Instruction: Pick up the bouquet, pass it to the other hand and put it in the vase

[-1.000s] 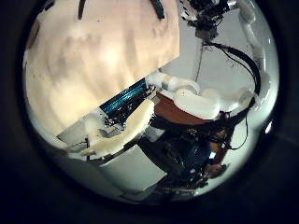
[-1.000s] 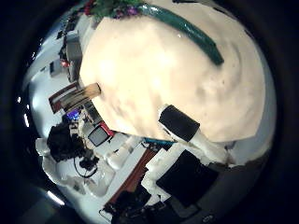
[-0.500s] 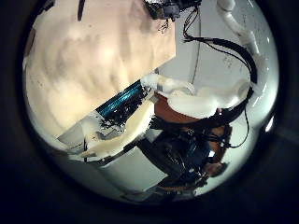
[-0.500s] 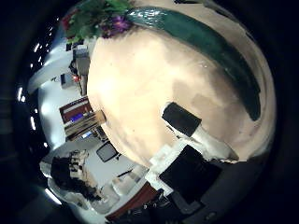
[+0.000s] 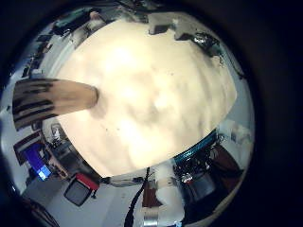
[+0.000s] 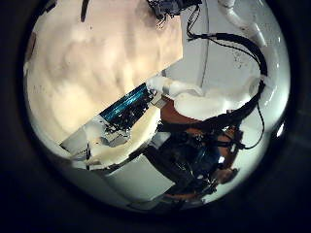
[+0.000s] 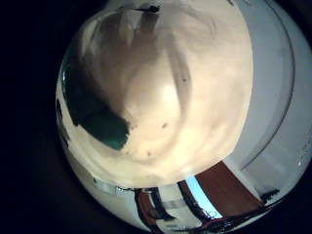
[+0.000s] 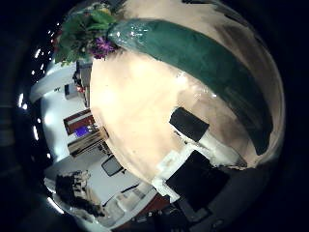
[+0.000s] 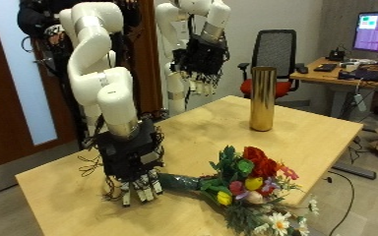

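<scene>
- Pale wooden table (image 9: 176, 138) carries everything, with both white arms coming in from the upper left of the outside view.
- Bouquet (image 9: 248, 182) lies flat on the table near its front edge: red, yellow, purple and white blooms with green leaves towards the front right corner, and a dark green wrapped stem (image 9: 183, 182) pointing back towards the nearer arm.
- Right hand (image 9: 134, 169), on the nearer, lower arm, hangs low over the table near the front left edge, right at the stem's end. Its black and white fingers (image 9: 140, 190) point down, only slightly bent, and reach to about the tabletop. Whether they touch the stem I cannot tell; they are not closed around it.
- In the right thumb side palm view the green stem (image 8: 198, 58) runs across the tabletop to the flowers (image 8: 92, 39), close to that palm.
- Left hand (image 9: 200, 61), on the farther, upper arm, hangs in the air well above the table's back edge, fingers loosely hanging down and holding nothing.
- Tall gold vase (image 9: 261, 98) stands upright near the table's back right edge, well apart from the bouquet. It also shows in the left little finger side palm view (image 5: 57, 99).
</scene>
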Motion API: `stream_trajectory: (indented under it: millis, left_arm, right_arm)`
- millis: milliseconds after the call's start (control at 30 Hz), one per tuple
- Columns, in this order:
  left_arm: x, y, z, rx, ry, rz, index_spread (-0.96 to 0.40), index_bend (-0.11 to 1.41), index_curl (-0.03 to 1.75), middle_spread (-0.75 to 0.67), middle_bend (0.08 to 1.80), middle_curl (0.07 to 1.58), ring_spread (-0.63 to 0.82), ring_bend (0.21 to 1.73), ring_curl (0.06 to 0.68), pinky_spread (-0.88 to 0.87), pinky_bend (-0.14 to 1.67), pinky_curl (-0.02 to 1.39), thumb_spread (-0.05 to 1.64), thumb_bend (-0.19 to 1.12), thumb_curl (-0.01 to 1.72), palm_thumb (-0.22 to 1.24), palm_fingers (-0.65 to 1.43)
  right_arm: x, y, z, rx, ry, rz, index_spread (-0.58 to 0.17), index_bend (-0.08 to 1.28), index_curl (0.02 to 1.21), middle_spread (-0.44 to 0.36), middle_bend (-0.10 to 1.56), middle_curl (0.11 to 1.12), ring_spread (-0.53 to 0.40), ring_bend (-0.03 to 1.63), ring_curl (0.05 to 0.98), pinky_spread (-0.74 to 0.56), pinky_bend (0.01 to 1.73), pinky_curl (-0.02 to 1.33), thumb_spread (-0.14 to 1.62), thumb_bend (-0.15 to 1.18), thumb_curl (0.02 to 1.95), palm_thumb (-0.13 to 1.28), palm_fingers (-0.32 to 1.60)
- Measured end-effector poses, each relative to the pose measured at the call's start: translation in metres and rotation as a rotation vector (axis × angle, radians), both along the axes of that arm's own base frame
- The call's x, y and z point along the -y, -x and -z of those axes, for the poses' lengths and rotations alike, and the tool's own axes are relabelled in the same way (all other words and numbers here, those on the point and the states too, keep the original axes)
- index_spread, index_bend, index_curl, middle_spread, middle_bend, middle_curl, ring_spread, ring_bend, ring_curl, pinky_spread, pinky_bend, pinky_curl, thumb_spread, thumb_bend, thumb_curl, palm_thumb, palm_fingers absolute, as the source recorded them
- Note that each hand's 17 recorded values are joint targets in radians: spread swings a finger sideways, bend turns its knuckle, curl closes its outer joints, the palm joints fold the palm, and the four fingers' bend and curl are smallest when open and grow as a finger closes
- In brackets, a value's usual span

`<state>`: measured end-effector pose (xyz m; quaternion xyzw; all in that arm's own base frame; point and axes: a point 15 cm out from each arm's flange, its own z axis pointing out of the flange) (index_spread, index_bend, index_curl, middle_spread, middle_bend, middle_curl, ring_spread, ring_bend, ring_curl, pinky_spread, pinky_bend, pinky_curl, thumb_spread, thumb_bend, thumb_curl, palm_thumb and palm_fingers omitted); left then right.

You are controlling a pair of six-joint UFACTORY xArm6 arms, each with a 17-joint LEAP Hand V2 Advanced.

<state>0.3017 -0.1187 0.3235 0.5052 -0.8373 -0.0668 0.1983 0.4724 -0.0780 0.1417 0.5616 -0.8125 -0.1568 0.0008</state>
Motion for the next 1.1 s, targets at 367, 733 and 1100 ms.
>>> stream_trajectory:
  millis: [367,733,1100]
  left_arm:
    - [0.003,0.002,0.000,-0.007,0.001,0.005,0.04,0.18,0.37,0.16,0.28,0.37,0.42,0.41,0.191,0.48,0.18,0.24,1.02,-0.02,0.29,0.37,0.23]
    - [0.001,0.003,-0.006,0.012,-0.004,-0.011,0.06,0.17,0.36,0.16,0.29,0.37,0.42,0.43,0.198,0.48,0.19,0.25,1.02,-0.02,0.29,0.37,0.21]
    - [0.000,0.002,-0.006,0.015,-0.003,-0.015,0.07,0.16,0.35,0.16,0.31,0.37,0.42,0.44,0.203,0.48,0.19,0.25,1.02,-0.02,0.29,0.37,0.20]
  right_arm:
    - [-0.003,0.000,0.007,-0.017,-0.001,0.004,-0.117,0.18,0.32,0.125,0.43,0.37,0.042,0.72,0.171,0.24,0.55,0.14,1.07,-0.03,0.38,0.59,0.39]
    - [-0.007,-0.001,0.005,-0.023,-0.003,0.002,-0.115,0.19,0.35,0.103,0.48,0.37,-0.005,0.77,0.163,0.11,0.53,0.10,1.05,-0.02,0.39,0.63,0.51]
    - [-0.029,0.006,0.010,-0.099,-0.014,-0.022,-0.149,0.20,0.38,0.078,0.50,0.38,-0.041,0.81,0.150,0.09,0.54,0.04,1.03,-0.02,0.43,0.74,0.61]
